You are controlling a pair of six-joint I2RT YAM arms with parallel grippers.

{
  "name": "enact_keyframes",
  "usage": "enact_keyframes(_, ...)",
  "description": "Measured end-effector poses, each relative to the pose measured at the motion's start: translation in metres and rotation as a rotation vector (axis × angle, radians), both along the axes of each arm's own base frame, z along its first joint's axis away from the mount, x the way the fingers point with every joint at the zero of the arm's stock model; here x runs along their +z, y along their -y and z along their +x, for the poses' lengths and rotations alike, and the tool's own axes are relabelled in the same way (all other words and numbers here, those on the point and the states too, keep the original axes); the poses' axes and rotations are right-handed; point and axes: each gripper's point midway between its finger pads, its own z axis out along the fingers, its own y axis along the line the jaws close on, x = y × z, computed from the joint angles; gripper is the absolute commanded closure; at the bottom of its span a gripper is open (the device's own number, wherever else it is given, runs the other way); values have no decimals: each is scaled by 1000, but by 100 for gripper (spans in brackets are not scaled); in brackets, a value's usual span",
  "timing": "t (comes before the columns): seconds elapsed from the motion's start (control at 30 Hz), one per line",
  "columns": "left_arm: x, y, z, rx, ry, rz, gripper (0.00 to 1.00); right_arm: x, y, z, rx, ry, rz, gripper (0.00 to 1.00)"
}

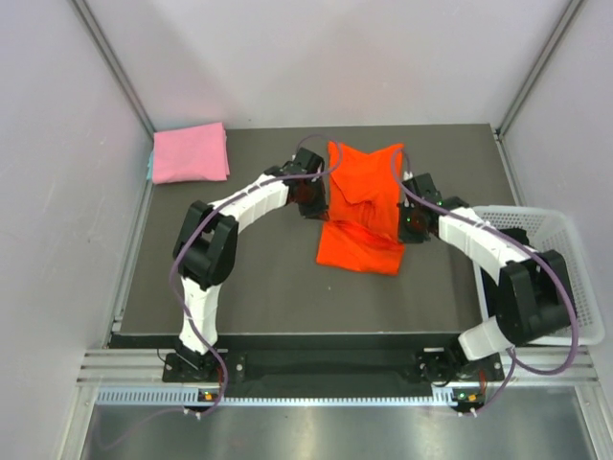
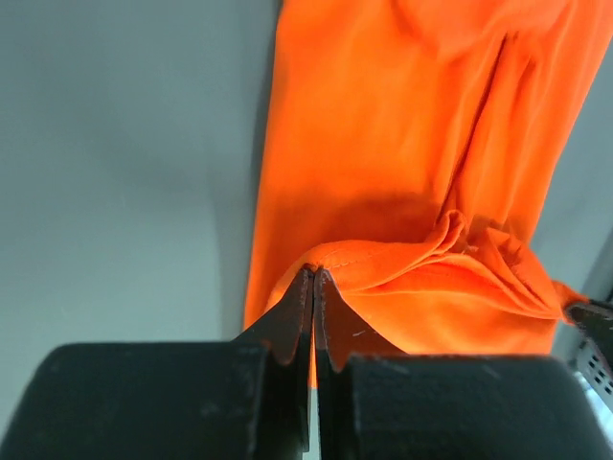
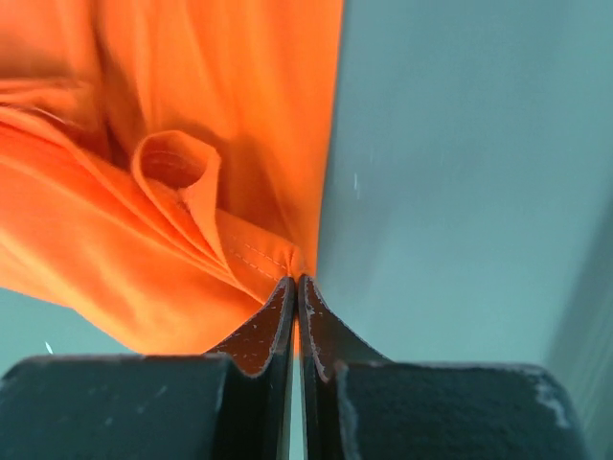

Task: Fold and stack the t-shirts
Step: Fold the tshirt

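Arching inward, the left gripper (image 2: 314,273) and right gripper (image 3: 295,283) are pinching opposite edges of the orange-red t-shirt (image 1: 364,206), folded pink t-shirt (image 1: 190,153) lying far-left, basket (image 1: 567,228) right.

So left arm (image 1: 251,199) and right arm (image 1: 474,237) both curl inward; left gripper (image 2: 313,273) and right gripper (image 3: 296,280) clamped tight, orange-red t-shirt (image 2: 412,144) pinched right at the fingertips.
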Motion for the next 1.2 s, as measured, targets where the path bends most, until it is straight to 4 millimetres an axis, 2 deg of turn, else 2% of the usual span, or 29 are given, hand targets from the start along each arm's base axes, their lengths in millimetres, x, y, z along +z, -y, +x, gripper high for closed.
enact_keyframes(0.13, 2, 0, 22, -18, 33, -5, 100, 16, -1, 37, 32, 47, 3, 100)
enact_keyframes(0.27, 4, -1, 35, -20, 26, -44, 100, 32, 0, 71, 42, 100, 23, 100)
enact_keyframes(0.53, 11, -10, 69, 17, 27, -153, 100, 43, 7, 114, 52, 132, 48, 100)
enact_keyframes(0.87, 4, 4, 108, -1, 26, -279, 100, 38, 5, 154, 69, 131, 103, 100)
enact_keyframes(1.03, 0, 6, 115, -2, 19, -299, 100, 32, 4, 165, 70, 124, 119, 100)
enact_keyframes(1.17, -8, 3, 117, 9, 6, -297, 99, 17, 10, 169, 56, 93, 119, 97)
enact_keyframes(1.2, -11, 2, 118, 11, 2, -298, 90, 11, 13, 170, 49, 82, 120, 96)
